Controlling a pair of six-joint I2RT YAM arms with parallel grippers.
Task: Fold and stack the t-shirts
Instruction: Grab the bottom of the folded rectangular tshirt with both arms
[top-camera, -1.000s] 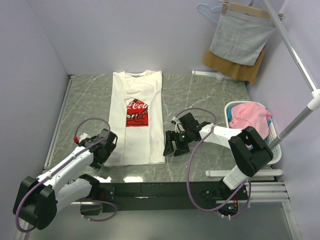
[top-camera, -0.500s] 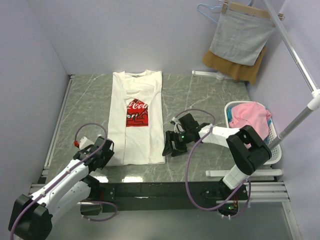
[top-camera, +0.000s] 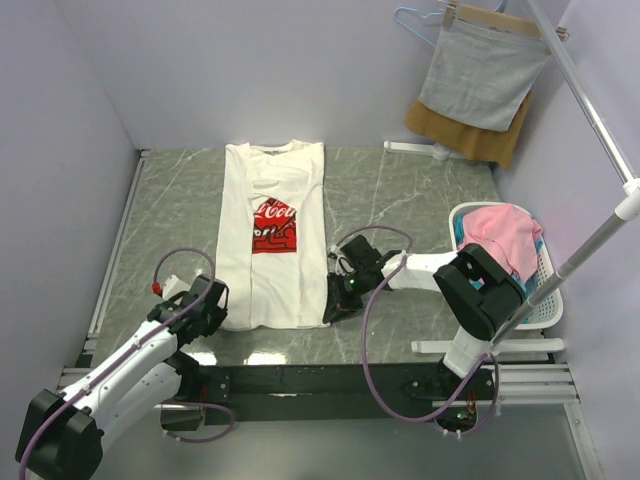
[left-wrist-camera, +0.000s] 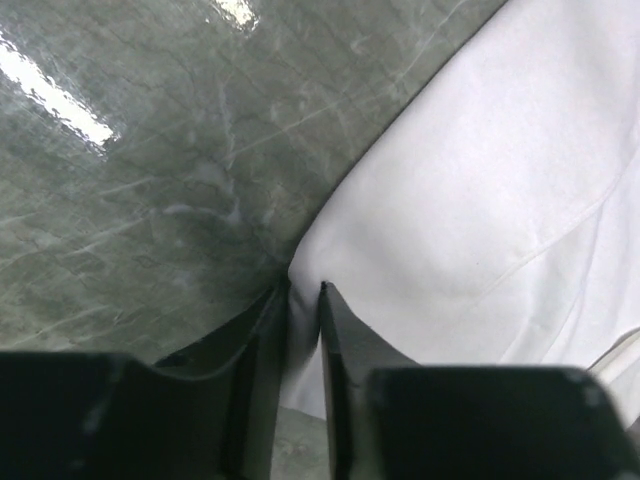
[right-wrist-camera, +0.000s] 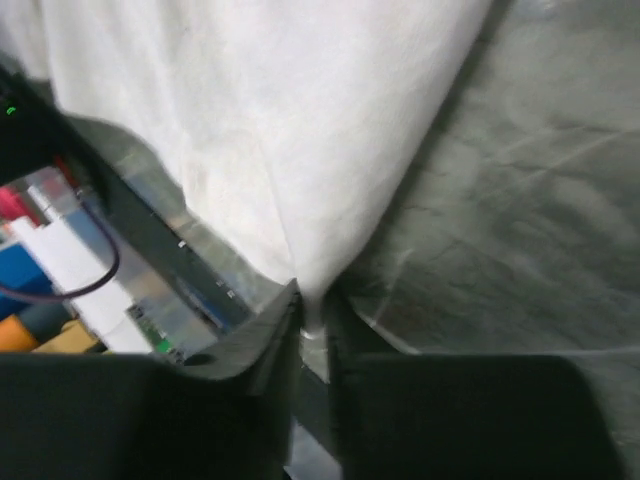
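Grey-green marble table (top-camera: 430, 200) carries the white cotton t-shirt with a red square print (top-camera: 272, 290), lying flat, narrow and long. At its near edge, the left gripper (left-wrist-camera: 303, 292) is clamped on the left corner, and the right gripper (right-wrist-camera: 313, 298) on the right corner.

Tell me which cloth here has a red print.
The white t-shirt spread flat on the table. The grey cloth and mustard cloth hanging at the back and the pink cloth in the basket show no print.

Bright, even overhead light; glare patches on the glossy table (left-wrist-camera: 60, 95); right pincer (right-wrist-camera: 312, 293) blurred, dark.
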